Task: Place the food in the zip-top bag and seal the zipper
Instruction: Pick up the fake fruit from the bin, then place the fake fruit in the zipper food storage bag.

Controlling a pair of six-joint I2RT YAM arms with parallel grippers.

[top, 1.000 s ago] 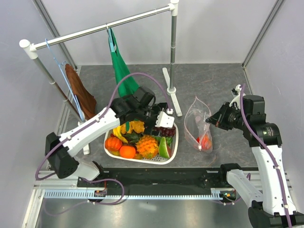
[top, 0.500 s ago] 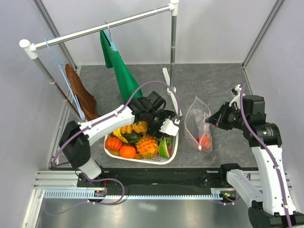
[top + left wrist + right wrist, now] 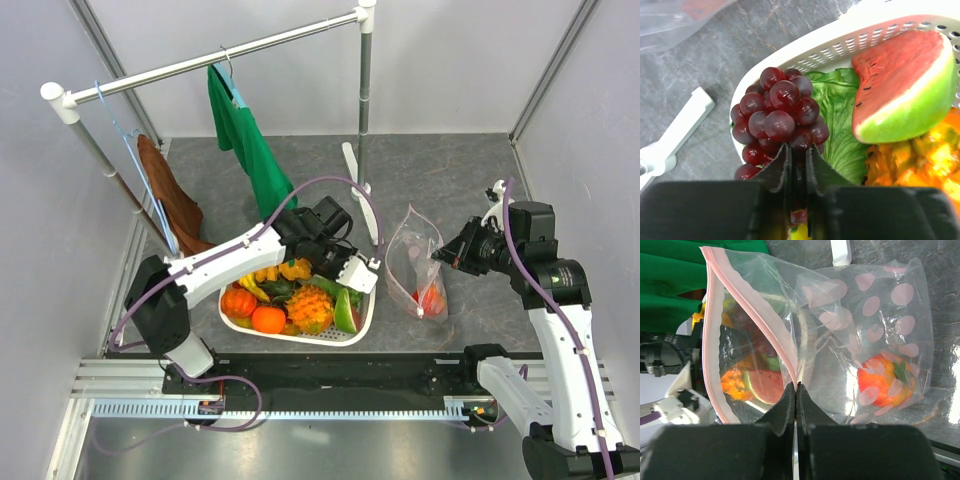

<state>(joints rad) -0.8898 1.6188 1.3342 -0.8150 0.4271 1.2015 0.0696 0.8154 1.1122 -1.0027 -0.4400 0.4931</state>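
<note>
The jaws of the left gripper (image 3: 797, 150) are pressed almost together on the lower end of the purple grapes (image 3: 777, 112), with only a narrow slit between them where the bunch is pinched. The grapes jut out ahead of the jaws, over the corner rim of the white perforated basket (image 3: 840, 50). Whether they rest on it or are clear of it cannot be told. Just beside them lies the green lettuce (image 3: 837, 105), and next to that the watermelon wedge (image 3: 905, 95), red face up, with the pineapple (image 3: 910, 165) below it. In the top view the basket also holds a pumpkin (image 3: 238, 301), an orange (image 3: 268, 318) and bananas (image 3: 250, 280).

The jaws of the right gripper (image 3: 796, 390) are closed tight on the mouth edge of the zip-top bag (image 3: 840, 340), biting where the pink zipper (image 3: 710, 340) comes down to meet them. The zipper is unsealed and the mouth gapes towards the basket. A red pepper with a green stalk (image 3: 885, 382) lies in the bottom of the bag. The bag sits on the grey bench (image 3: 420, 170), just to the right of the basket and between the two arms.

Behind them a clothes rail (image 3: 200, 62) carries a green cloth (image 3: 245, 140) and a brown cloth (image 3: 165, 190).
</note>
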